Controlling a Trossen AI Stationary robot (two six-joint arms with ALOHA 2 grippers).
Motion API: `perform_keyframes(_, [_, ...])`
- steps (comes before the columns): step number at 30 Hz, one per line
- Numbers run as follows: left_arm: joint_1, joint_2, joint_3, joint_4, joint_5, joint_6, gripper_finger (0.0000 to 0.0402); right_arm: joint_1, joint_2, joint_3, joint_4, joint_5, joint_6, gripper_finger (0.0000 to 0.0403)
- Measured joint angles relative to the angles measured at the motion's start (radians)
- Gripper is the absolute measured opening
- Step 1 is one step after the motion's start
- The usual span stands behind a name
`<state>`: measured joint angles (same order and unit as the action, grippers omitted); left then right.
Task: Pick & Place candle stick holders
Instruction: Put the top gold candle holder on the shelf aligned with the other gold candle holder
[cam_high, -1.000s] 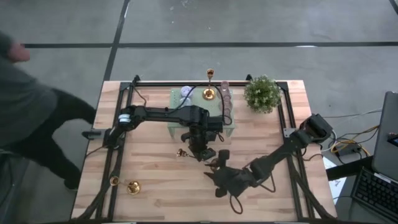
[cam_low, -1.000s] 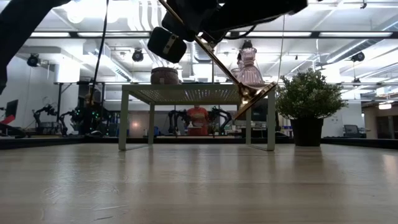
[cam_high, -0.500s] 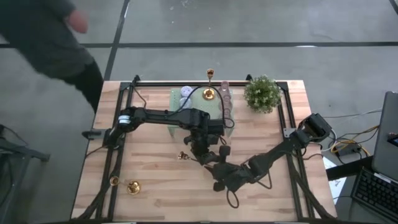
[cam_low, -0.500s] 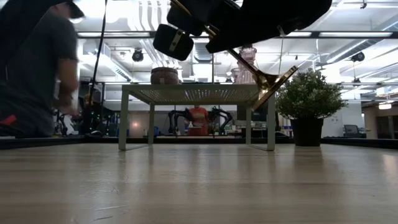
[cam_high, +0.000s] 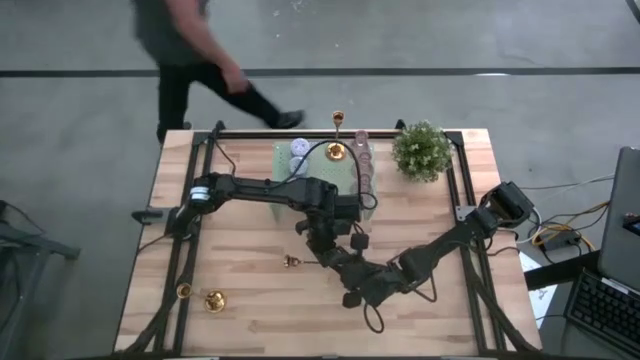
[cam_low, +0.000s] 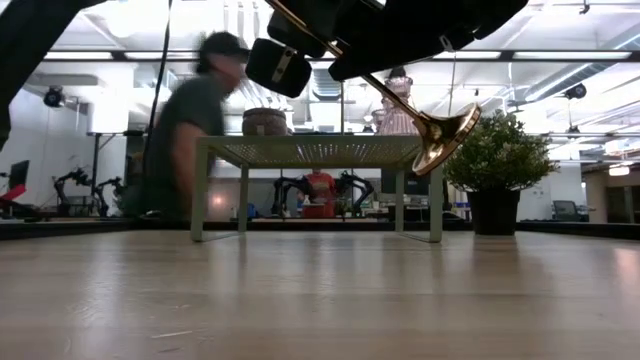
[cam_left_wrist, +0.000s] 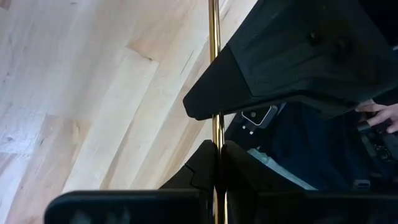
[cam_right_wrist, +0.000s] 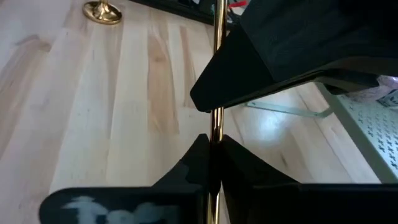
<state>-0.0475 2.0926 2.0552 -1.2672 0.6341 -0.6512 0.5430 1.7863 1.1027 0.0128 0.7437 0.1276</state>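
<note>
A gold candle stick holder (cam_low: 420, 118) hangs tilted above the table's middle, with its flared base (cam_low: 446, 136) low and its stem rising out of the low view. Its other end (cam_high: 291, 262) shows gold beside the arms. My left gripper (cam_high: 325, 240) and my right gripper (cam_high: 346, 268) meet there, both shut on the stem. A second holder (cam_high: 337, 150) stands upright by its base on the green riser. A third (cam_high: 215, 300) stands upright near the table's near left corner. My left gripper pinches the holder's slim stem (cam_left_wrist: 217, 134) between its two fingers, slanting down from the table's left. The stem runs on ahead past the fingertips and behind the right gripper's finger. The holder is lifted clear and tilted. My right gripper pinches the same stem (cam_right_wrist: 215, 121) between its two fingers, coming from the table's near right and slanting slightly down. The stem runs on ahead past the fingertips, behind the left gripper's finger. The base hangs clear of the table.
A green perforated riser (cam_high: 290, 195) stands at the far middle with a lilac candle (cam_high: 299, 150) on it. A potted plant (cam_high: 420, 150) sits at the far right. A person (cam_high: 200, 50) walks behind the far edge. Bare wood lies along the near edge.
My right gripper has shut on the held holder's stem. The holder has tipped to a flatter slant, and its base has swung right and slightly up in the low view. A person has walked from left to right behind the table.
</note>
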Motion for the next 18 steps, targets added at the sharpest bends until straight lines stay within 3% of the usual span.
perform_keyframes(10, [-0.003,0.000,0.000,0.009,-0.033,0.027,0.0033,0.001,0.000,0.000,-0.012,-0.009,0.006,0.0011])
perform_keyframes(18, [0.000,0.000,0.002,0.052,-0.048,0.083,0.0122,0.004,0.002,-0.011,-0.015,-0.063,0.026,0.0010])
